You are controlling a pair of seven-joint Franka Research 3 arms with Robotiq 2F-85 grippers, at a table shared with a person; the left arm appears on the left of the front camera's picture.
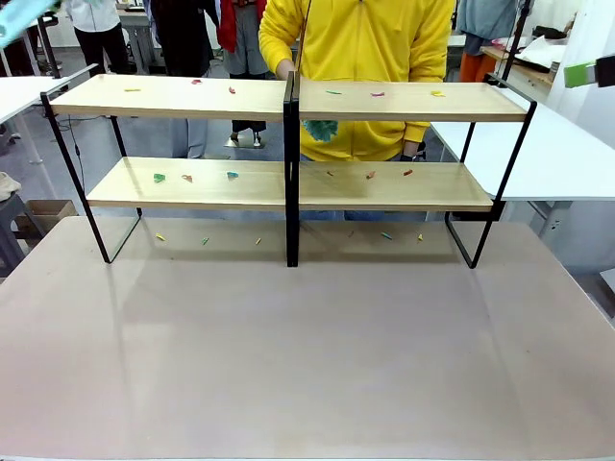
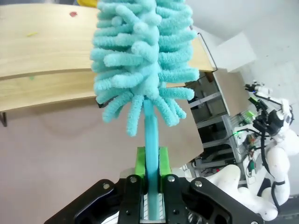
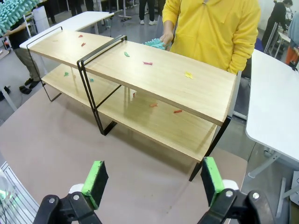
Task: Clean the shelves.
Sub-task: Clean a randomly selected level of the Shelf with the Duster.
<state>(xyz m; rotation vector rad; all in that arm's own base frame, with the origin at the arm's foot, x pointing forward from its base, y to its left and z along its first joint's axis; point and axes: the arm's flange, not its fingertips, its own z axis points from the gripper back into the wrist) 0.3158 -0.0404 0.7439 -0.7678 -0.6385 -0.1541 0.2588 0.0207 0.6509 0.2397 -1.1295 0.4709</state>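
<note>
Two-tier shelves (image 1: 192,96) stand at 12 o'clock on table (image 1: 307,365), littered with scraps (image 1: 231,176). Left gripper (image 2: 150,168) clamps duster (image 2: 145,60) handle, fluffy head forward for sweeping; right gripper (image 3: 154,179) fingers apart, idle.

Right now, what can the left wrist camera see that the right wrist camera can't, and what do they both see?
Left wrist view: the left gripper shut on the handle of a fluffy turquoise duster, seen up close, with the right arm off to the side. Right wrist view: the right gripper open and holding nothing, a person in a yellow top behind the shelves, and the black centre post. Both: the shelves with small coloured scraps on the boards, the grey-brown tabletop, and the duster's head.
</note>
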